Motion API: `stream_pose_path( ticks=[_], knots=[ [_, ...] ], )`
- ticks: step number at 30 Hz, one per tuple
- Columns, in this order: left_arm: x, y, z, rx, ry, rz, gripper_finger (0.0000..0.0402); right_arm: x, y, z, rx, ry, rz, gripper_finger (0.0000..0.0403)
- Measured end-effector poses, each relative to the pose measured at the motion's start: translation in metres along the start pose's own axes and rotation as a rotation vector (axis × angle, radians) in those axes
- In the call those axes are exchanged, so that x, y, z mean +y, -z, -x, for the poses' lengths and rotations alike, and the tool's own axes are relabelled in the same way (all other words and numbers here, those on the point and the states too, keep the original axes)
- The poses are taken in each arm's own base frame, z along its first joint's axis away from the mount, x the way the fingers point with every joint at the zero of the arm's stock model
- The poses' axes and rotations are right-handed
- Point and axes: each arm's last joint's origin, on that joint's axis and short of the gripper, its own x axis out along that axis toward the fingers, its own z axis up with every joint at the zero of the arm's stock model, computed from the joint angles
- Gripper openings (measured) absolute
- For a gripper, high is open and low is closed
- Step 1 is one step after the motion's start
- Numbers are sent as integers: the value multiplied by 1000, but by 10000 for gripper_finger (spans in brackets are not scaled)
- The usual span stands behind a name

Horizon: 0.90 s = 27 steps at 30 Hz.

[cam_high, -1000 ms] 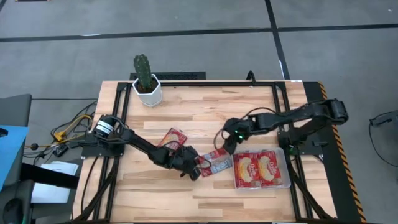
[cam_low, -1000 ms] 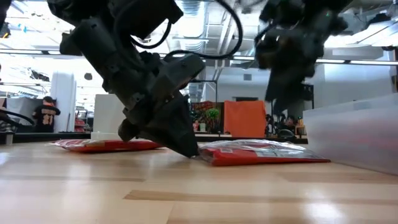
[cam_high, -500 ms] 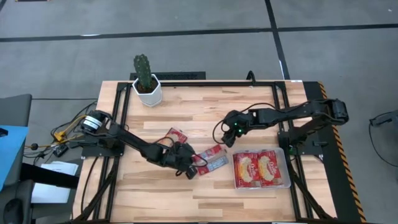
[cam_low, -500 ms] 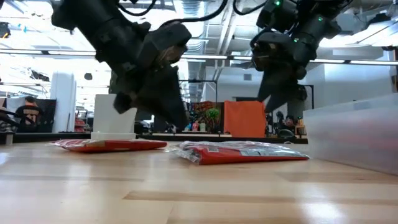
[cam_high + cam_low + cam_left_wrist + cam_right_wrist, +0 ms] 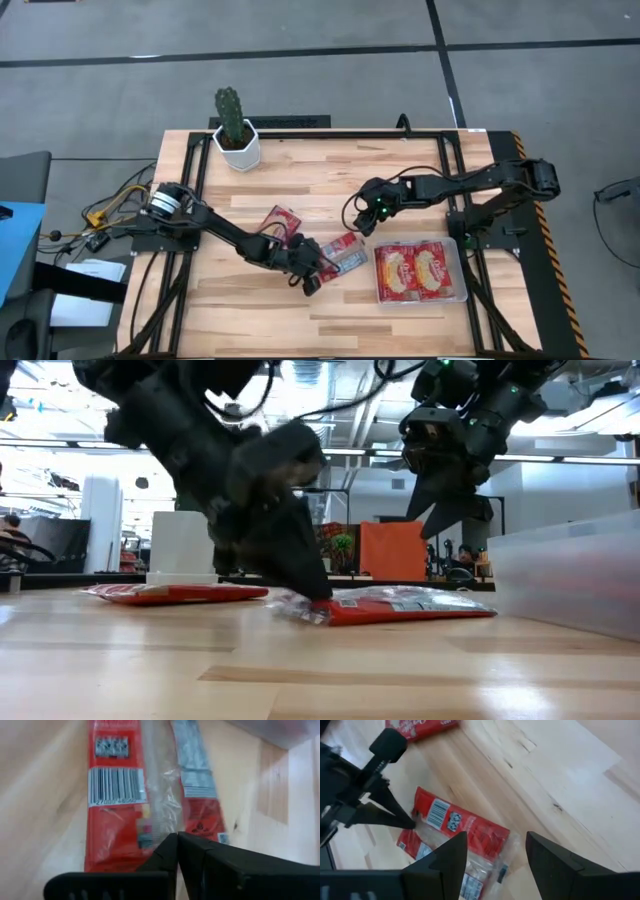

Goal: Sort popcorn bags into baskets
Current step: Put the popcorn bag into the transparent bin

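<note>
One red popcorn bag [image 5: 342, 255] lies flat on the table, barcode side up, under clear film [image 5: 117, 795]. My left gripper [image 5: 316, 272] is shut, and its tips are down at that bag's left end [image 5: 322, 596]. A second bag [image 5: 282, 220] lies flat farther left. Two more bags [image 5: 400, 272] lie in the clear plastic tray [image 5: 463, 270]. My right gripper [image 5: 367, 224] hangs open above the table [image 5: 450, 520], just beyond the first bag [image 5: 465, 830], and touches nothing. My left gripper has its shut fingertips [image 5: 177, 836] on the end of the bag nearest the left arm [image 5: 150, 837], slanting down from the table's left. Whether any film is caught between the fingers, I cannot tell. The bag lies flat on the table.
A white pot with a cactus [image 5: 236, 145] stands at the far left corner. The tray's frosted wall [image 5: 570, 575] rises at the right. Black frame rails [image 5: 330, 133] run along the table's edges. Bare wood lies along the near edge.
My left gripper rose off the bag's left end, then came down on it again. The bag slid a little toward the table's left. My right gripper drew back slightly toward the far edge and stayed open.
</note>
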Motion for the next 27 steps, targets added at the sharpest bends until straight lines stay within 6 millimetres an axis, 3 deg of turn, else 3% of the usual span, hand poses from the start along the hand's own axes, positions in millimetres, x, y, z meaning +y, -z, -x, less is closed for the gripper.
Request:
stream_pose_path(
  ticks=[9, 20, 27],
  knots=[
    [10, 17, -12, 85, -79, 77, 0, -3, 3, -6, 32, 33, -74, 223],
    [14, 20, -11, 116, -132, 95, 0, -17, 4, -45, 166, -11, -102, 237],
    [16, 20, -12, 105, -151, 102, 0, -11, 9, -65, 241, -122, -124, 233]
  ],
)
